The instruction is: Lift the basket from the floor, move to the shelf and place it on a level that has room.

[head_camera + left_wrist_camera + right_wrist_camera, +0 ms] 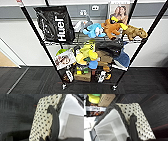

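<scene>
The basket, cream woven with a dark braided rim and white lining, hangs above the dark carpet floor between my two arms. My left gripper clamps one end wall, with a dark finger lying on the weave. At the other end my right gripper is shut over the rim, one finger on the outside. In the head view the shelf, a black wire rack, stands straight ahead. A level that has room is out of view above that picture's upper edge.
A black Huel bag and plush toys crowd the tier at mid height. Below lie more toys, a picture card and a cardboard box. A pale wall stands behind the rack. A tan wooden door shows far left.
</scene>
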You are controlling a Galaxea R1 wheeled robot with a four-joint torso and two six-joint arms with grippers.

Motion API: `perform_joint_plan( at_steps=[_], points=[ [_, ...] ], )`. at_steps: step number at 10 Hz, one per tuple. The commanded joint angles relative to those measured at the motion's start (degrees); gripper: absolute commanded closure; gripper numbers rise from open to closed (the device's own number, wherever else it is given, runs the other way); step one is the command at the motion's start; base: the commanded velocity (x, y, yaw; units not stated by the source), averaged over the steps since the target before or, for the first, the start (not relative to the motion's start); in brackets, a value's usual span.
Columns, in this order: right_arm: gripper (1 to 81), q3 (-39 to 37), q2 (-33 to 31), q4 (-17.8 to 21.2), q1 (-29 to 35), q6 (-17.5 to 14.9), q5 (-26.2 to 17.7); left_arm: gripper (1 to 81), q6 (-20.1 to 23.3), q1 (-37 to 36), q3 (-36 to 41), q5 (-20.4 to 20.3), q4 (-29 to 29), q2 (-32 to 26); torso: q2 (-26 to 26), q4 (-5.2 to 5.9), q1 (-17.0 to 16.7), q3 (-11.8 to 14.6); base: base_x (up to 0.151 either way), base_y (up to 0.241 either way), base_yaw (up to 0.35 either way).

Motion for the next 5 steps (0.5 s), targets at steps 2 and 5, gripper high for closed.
perform_joint_plan(
  at_steps=[2,5],
  points=[
    [81.1,-6.8,3.0,0.3,7.4,0.8,-2.6,81.1,-0.4,-5.6,-7.9,3.3,-0.6,2.9,7.3,0.0,-4.7,0.2,0.0,0.0,0.0],
    [81.1,-19.8,12.8,0.1,7.9,0.8,-5.2,81.1,-0.4,-6.2,-17.8,3.4,0.2,9.7,13.0,0.0,-8.3,0.5,0.0,0.0,0.0]
  ],
)
